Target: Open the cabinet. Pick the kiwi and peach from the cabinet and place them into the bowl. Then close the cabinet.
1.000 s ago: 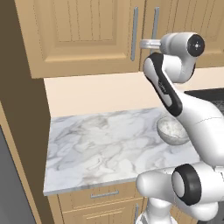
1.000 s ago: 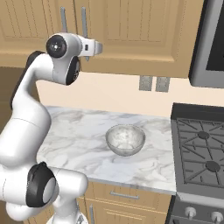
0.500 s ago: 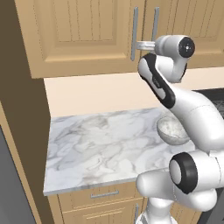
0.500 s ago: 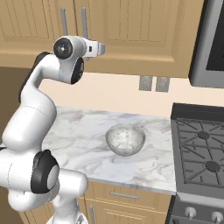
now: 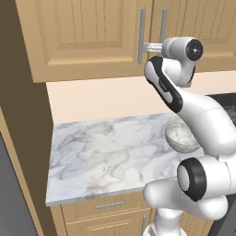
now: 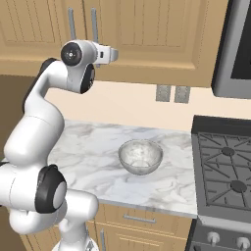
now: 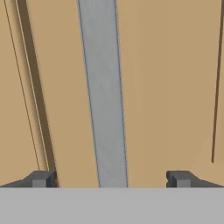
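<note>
Claw (image 7: pixel 109 179) is wide open, holding nothing, straddling the cabinet (image 5: pixel 87 41) handle (image 7: pixel 103 96) mid-frame; closing off-centre could slip off.

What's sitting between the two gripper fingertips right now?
In the hand view, the open gripper straddles a silver bar handle of the closed cabinet; neither fingertip touches it.

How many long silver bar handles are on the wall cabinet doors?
2: the left handle and the right handle, side by side where the two doors meet. The open hand sits at the right one.
</note>
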Tool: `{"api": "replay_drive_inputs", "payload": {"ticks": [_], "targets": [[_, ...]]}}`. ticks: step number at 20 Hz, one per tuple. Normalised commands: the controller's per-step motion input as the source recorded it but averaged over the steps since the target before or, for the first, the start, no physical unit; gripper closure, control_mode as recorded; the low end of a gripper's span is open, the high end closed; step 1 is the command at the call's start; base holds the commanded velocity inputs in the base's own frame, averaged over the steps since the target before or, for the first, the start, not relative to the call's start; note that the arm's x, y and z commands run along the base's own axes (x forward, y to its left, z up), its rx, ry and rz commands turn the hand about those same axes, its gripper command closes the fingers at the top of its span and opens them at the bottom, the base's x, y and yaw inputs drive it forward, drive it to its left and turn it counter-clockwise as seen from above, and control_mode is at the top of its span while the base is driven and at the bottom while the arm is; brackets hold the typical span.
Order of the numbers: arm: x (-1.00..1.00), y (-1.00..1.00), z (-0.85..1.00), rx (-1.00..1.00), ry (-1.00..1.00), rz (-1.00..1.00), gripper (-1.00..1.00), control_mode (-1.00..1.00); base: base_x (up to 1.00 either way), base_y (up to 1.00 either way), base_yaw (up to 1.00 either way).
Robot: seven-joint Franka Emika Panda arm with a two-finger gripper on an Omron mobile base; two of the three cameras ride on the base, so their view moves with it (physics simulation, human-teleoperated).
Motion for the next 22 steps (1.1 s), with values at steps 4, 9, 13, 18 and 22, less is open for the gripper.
{"api": "replay_drive_inputs", "payload": {"ticks": [4, 9, 13, 18, 22], "targets": [[0.19, 0.0, 0.0, 0.0, 0.02, 0.0, 1.0, -1.0, 0.0, 0.0, 0.0], [0.0, 0.0, 0.0, 0.0, 0.01, 0.0, 1.0, -1.0, 0.0, 0.0, 0.0], [0.0, 0.0, 0.0, 0.0, 0.0, 0.0, 1.0, -1.0, 0.0, 0.0, 0.0], [0.0, 0.0, 0.0, 0.0, 0.0, 0.0, 1.0, -1.0, 0.0, 0.0, 0.0], [0.0, 0.0, 0.0, 0.0, 0.0, 0.0, 1.0, -1.0, 0.0, 0.0, 0.0]]}}
